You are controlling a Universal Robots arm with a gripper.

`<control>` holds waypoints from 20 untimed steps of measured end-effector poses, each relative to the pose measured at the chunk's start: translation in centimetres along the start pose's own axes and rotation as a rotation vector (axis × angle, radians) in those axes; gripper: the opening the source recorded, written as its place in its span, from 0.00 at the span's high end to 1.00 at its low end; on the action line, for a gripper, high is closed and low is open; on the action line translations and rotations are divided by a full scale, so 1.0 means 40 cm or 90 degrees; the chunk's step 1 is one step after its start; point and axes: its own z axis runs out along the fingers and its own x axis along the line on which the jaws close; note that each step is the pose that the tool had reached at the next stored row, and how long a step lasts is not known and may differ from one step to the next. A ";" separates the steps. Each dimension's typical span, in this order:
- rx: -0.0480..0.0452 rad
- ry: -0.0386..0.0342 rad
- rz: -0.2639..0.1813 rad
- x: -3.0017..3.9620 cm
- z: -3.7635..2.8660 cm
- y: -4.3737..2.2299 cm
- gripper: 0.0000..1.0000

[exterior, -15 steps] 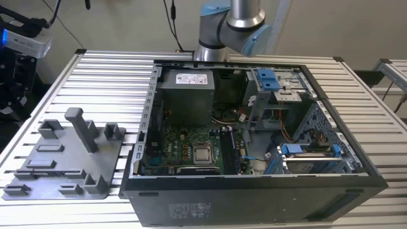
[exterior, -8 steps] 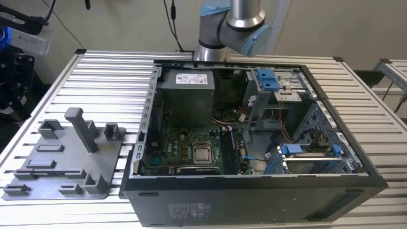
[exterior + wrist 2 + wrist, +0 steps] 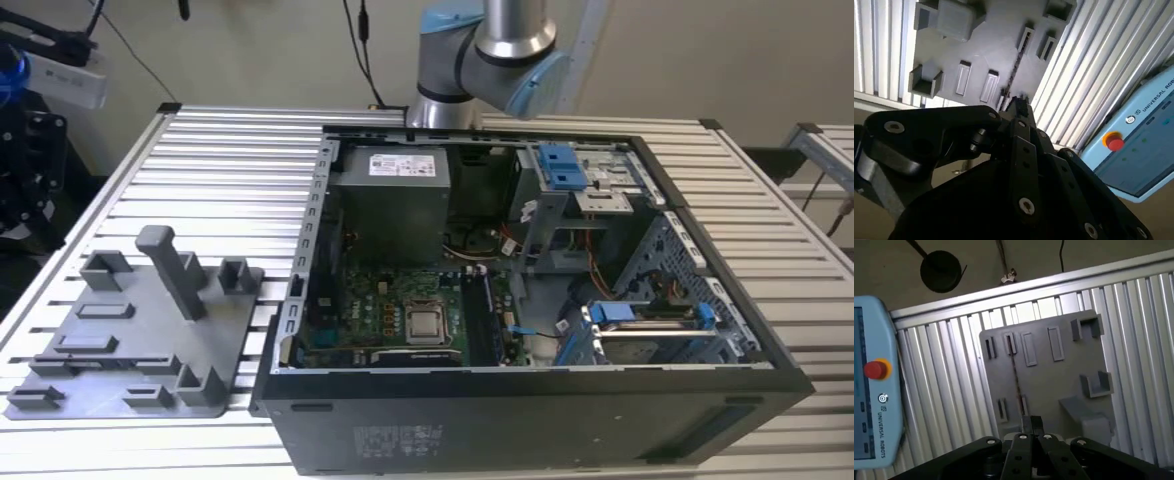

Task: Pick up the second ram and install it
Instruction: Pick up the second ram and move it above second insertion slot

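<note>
The second ram (image 3: 1016,375) (image 3: 1015,65) stands on edge as a thin dark strip between two end slots of the grey holder tray (image 3: 1054,385) (image 3: 984,45). In both wrist views my gripper (image 3: 1030,420) (image 3: 1018,104) hangs high above that strip and roughly in line with it. Its fingertips are pressed together and shut, with nothing between them. The neighbouring pair of slots beside the ram is bare. In the exterior view the tray (image 3: 134,350) lies at the exterior view's left of the open computer case (image 3: 534,400).
A thick grey upright post (image 3: 171,270) and raised brackets stand on the tray. The case holds a motherboard (image 3: 400,300), a power supply and drive cages. The arm (image 3: 494,50) rises behind the case. A pale blue control pendant (image 3: 874,385) (image 3: 1139,150) lies off the slatted table's edge.
</note>
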 end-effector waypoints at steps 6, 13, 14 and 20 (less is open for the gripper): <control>0.0014 0.0007 -0.047 0.000 0.001 0.001 0.89; 0.0016 0.0008 -0.052 0.000 0.001 0.001 0.89; 0.0016 0.0008 -0.053 0.000 0.001 0.001 0.88; 0.0018 0.0009 -0.058 0.000 0.001 0.001 0.70</control>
